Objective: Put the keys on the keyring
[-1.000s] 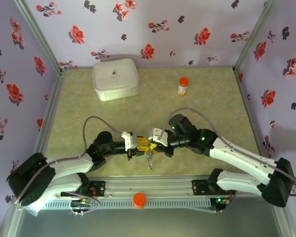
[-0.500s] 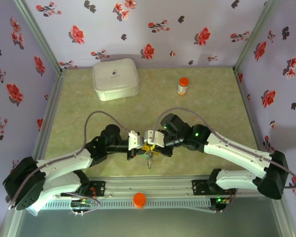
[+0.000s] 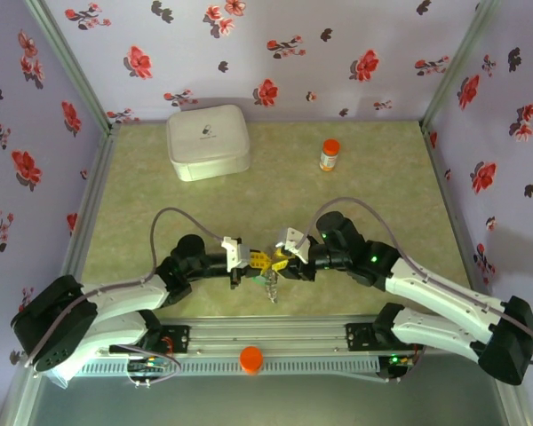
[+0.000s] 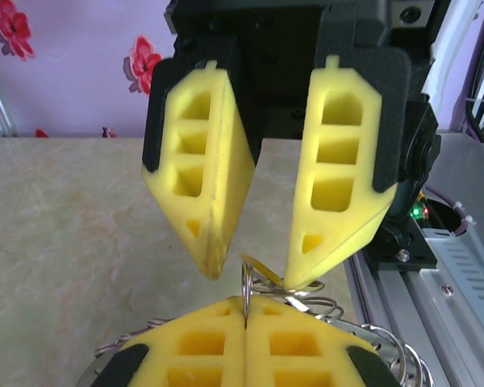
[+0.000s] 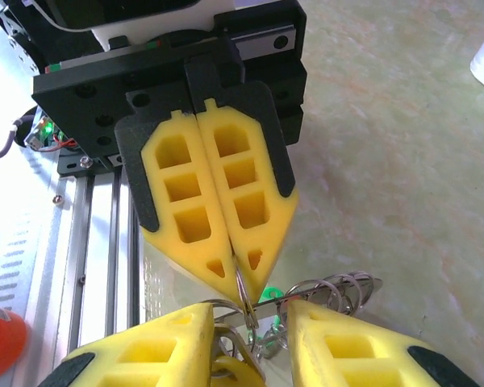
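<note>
Now L gripper (image 4: 246, 310) pinched on thin metal ring (image 4: 246, 280); R gripper (image 4: 256, 274) jaws part open.

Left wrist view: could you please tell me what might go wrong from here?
1. The yellow-fingered left gripper pinches the thin silver metal ring only at its very fingertips, edge-on; the ring could twist or slip out.
2. The yellow-fingered right gripper stands open right beside the tangled silver wire coils; closing there, it might catch a coil rather than the ring.

The left gripper (image 4: 246, 313) pinches a thin metal ring (image 4: 246, 289) edge-on between its yellow pads. The right gripper (image 4: 256, 276) faces it, jaws parted just above the ring.
</note>
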Controlling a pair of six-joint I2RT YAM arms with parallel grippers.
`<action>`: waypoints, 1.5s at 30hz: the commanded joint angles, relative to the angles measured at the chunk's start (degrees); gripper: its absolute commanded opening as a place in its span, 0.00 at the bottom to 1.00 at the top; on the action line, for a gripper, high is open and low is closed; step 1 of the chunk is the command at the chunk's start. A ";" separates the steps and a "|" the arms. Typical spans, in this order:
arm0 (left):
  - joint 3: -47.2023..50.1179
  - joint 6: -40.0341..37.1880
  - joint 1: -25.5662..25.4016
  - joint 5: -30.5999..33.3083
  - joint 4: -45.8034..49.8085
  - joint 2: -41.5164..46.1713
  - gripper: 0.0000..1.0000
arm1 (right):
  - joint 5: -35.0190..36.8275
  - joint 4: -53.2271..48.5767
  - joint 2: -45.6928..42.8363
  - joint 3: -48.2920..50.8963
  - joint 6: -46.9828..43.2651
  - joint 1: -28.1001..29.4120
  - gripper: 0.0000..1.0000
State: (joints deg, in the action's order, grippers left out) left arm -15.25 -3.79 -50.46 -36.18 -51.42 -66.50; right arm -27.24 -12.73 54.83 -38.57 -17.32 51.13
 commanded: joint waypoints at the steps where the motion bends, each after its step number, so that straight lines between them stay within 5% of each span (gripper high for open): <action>1: 0.55 1.99 0.14 -2.37 -9.03 -0.63 0.00 | -0.34 2.76 -0.87 0.48 1.43 -0.15 0.28; 4: 0.60 2.21 0.24 -2.97 -10.19 -1.09 0.00 | -1.32 2.49 -0.23 0.37 1.24 -0.12 0.24; 10: 0.89 3.68 0.18 -3.29 -13.97 -1.88 0.00 | -4.50 2.30 0.97 -0.86 0.83 -0.14 0.00; 12: 0.75 4.43 0.27 -1.91 -14.10 -1.94 0.00 | -5.30 1.19 1.36 -2.15 -0.03 -0.14 0.00; 13: 0.75 4.74 0.27 -0.18 -13.27 -1.62 0.04 | -5.51 -0.38 1.49 -3.27 -0.96 -0.09 0.00; 15: 0.68 3.78 0.36 2.37 -9.30 -0.47 0.29 | -5.16 -4.37 1.86 -6.27 -3.08 -0.11 0.00; 19: -5.72 -3.30 -0.25 3.86 14.13 4.01 0.36 | -3.43 -15.39 4.07 -12.85 -9.01 0.94 0.00; 22: -10.20 -9.46 -1.81 5.15 27.13 5.39 0.28 | -0.94 -22.55 6.87 -16.99 -12.53 3.23 0.00; 30: -13.49 -11.57 -2.35 6.99 32.34 4.71 0.00 | 4.74 -30.93 14.09 -23.75 -15.89 7.43 0.00; 33: -11.82 -11.33 -2.37 7.16 29.12 5.60 0.00 | 2.10 -24.22 10.72 -20.19 -11.89 5.84 0.00; 37: -7.41 -8.55 -2.27 6.36 19.41 6.79 0.00 | -4.90 -7.63 3.04 -10.02 -1.66 -0.06 0.32; 45: -2.83 -4.80 -2.19 3.07 6.51 5.63 0.00 | -5.53 -0.10 1.10 -3.20 1.03 -0.78 0.32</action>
State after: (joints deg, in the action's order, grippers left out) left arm -18.74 -10.63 -52.88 -31.33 -35.53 -60.90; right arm -30.74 -17.72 55.99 -42.83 -18.79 50.54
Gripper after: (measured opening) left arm 0.038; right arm 0.317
